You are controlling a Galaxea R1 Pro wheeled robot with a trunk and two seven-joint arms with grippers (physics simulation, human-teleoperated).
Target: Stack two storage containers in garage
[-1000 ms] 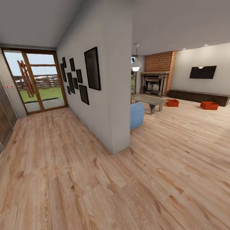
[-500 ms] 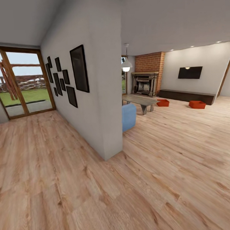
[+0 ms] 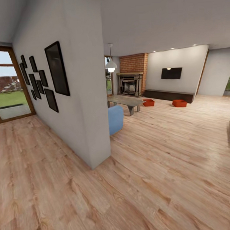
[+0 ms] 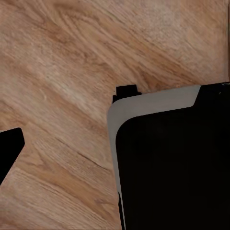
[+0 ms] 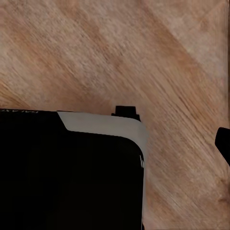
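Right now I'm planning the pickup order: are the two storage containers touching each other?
Apart. The head view shows one storage container near the grey low table and the other storage container by the dark cabinet, with bare wood floor between them.

Light wood-plank floor of the living room. Two orange-red storage containers rest directly on it at the far end, well apart, before a long low dark cabinet. A grey low table and a blue seat also stand on the planks.
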